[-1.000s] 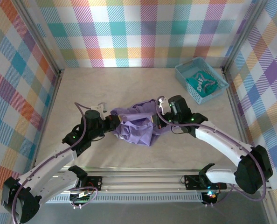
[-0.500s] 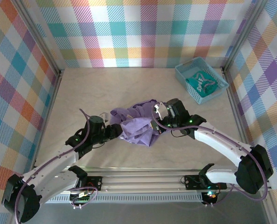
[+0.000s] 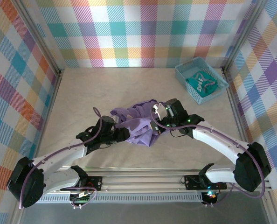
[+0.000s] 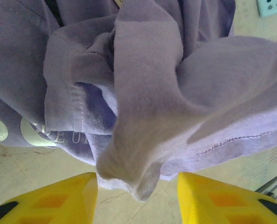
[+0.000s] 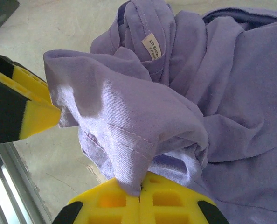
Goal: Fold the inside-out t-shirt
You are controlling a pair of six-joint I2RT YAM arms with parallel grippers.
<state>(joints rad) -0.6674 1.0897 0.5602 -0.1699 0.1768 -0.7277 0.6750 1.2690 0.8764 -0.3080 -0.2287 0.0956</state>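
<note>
Untangling the shirt (image 3: pixel 137 125) bunched in the middle of the table (image 3: pixel 92 88), the right gripper (image 5: pixel 139 195) is pinching a fold while the left gripper (image 4: pixel 137 189), spread apart, is straddling a drooping lobe it likely must clamp next.

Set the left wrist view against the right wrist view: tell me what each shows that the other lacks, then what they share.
Left wrist: the left gripper open, a fold hanging between its jaws; a faint printed logo; a corner of the teal basket. Right wrist: the right gripper shut on a fold; the sewn-in neck label. Both: the crumpled lavender t-shirt on the pale table.
</note>
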